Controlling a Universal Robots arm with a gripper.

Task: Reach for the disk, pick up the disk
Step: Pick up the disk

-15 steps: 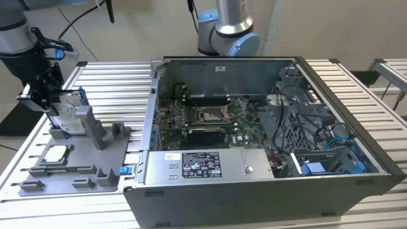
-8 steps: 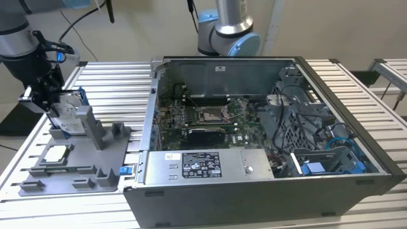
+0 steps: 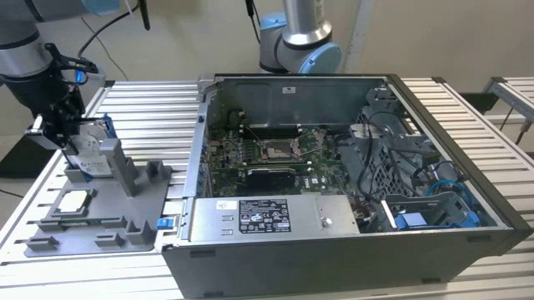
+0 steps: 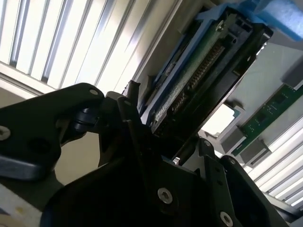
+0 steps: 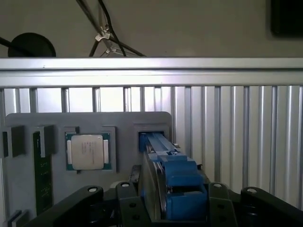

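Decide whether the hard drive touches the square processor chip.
Apart. In the first wrist view, bare grey tray separates the hard drive from the processor chip.

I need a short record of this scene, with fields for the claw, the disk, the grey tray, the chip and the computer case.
claw: astride one end of the disk, gripping it
disk: standing on edge in a slot of the grey tray
grey tray: on the slatted table, at the exterior view's left
chip: flat in its own pocket of the tray, apart from the disk
computer case: open, beside the tray toward the exterior view's right
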